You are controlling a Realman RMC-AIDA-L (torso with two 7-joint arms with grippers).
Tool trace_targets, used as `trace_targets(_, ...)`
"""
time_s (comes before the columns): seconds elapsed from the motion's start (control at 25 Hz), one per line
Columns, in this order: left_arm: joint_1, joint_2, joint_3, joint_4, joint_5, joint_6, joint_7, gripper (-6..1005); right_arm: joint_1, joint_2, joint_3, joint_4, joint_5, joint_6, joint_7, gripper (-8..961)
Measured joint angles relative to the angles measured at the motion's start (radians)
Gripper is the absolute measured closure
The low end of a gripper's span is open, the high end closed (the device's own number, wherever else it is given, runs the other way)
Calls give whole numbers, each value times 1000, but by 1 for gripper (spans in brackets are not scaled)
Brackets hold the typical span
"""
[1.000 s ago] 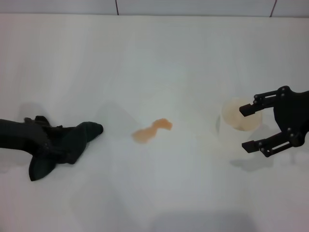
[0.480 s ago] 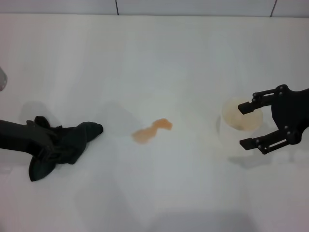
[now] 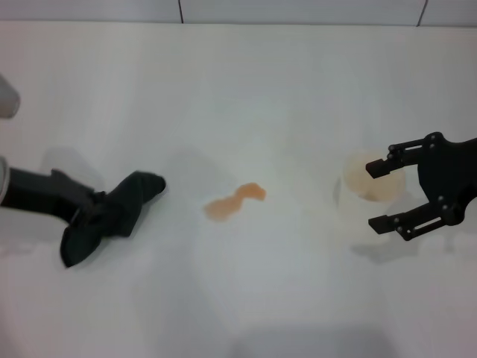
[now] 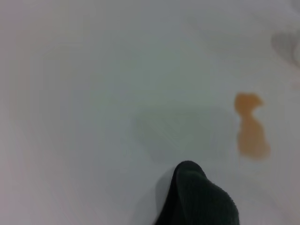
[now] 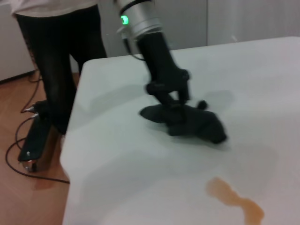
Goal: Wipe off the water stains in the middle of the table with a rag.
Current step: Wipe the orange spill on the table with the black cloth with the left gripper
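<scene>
**entry: rag in hand, stain not yet reached**

item 1, the water stains [image 3: 235,202]: you had an orange-tan blotch near the middle of the table [image 3: 246,89], whole and unsmeared. nothing of it was wiped; the wiping itself was all still to do, as far as the views showed.

item 2, the rag [image 3: 110,215]: dark and floppy, it lay to the robot's left of the stains, well apart from them, with one rounded fold pointing toward the blotch. the left wrist view showed that fold [image 4: 199,194] short of the stains [image 4: 251,132], bare table between.

item 3, the left gripper [image 5: 174,101]: seen from the right wrist view, it was clamped on the rag's [image 5: 187,121] middle, with folds hanging out on both sides. you could count the pickup as done.

item 4, the right gripper [image 3: 386,195]: it hovered on the far side of the stains, fingers spread wide above a white paper cup [image 3: 368,186] without closing on it.

item 5, change against the frame half a second before: the rag and the left arm had shifted toward the stains and a little away from the robot, the rag's trailing folds drawn in. the stains, cup and right gripper stood much as they were.

remaining, by my judgement: carry the rag over the stains, press, and rub.
</scene>
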Motion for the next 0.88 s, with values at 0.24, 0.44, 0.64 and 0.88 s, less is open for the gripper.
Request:
trace_targets(0.24, -108, -1, 1, -58, 6, -81, -73, 901, 1, 1, -56, -1, 39, 8, -18, 124)
trace_targets(0.44, -249, -3, 16, -197, 55, -222, -125, 900, -4, 0, -63, 0, 56, 10, -37, 123)
trace_targets(0.64, -316, -8, 160, -300, 11, -338, -136, 899, -4, 1, -69, 1, 57, 11, -41, 123)
trace_targets(0.88, -327, -11, 395, -318, -171, -352, -134, 898, -4, 2, -72, 3, 60, 16, -42, 123)
